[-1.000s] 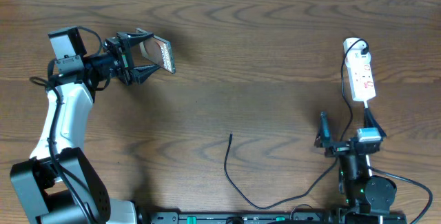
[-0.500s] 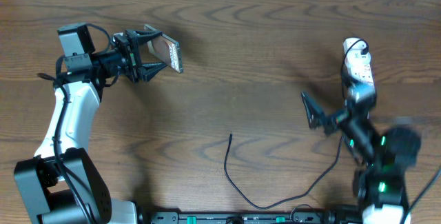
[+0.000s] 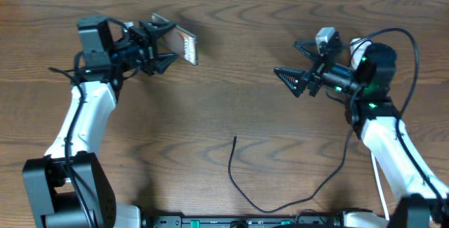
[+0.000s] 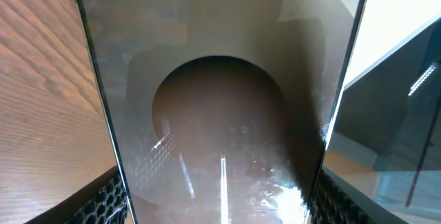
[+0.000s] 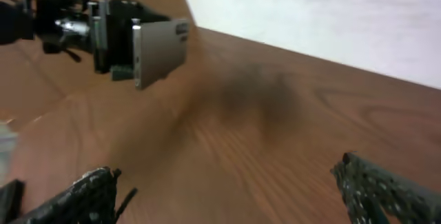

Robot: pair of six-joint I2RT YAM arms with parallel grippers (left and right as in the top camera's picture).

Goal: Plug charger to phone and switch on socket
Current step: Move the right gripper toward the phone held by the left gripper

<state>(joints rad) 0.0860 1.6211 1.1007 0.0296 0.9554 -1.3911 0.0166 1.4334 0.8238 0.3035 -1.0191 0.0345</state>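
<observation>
Risks losing the phone (image 3: pixel 186 46), gripped edgewise by the left pincer (image 3: pixel 165 45), under plugging force, with right pincer (image 3: pixel 285 58) wide, empty, charger (image 3: pixel 232 166) ungrasped.

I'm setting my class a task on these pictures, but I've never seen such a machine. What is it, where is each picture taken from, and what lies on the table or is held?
These are two robot arms at a wooden table, each ending in a two-finger gripper. One picture looks down from a fixed camera overhead; the other two come from cameras on the arms' wrists. The left gripper grips the phone, whose glossy back fills the left wrist picture. The right gripper is open and empty, facing the phone across the table. The thin black charger cable lies loose on the table, touched by neither gripper.
</observation>
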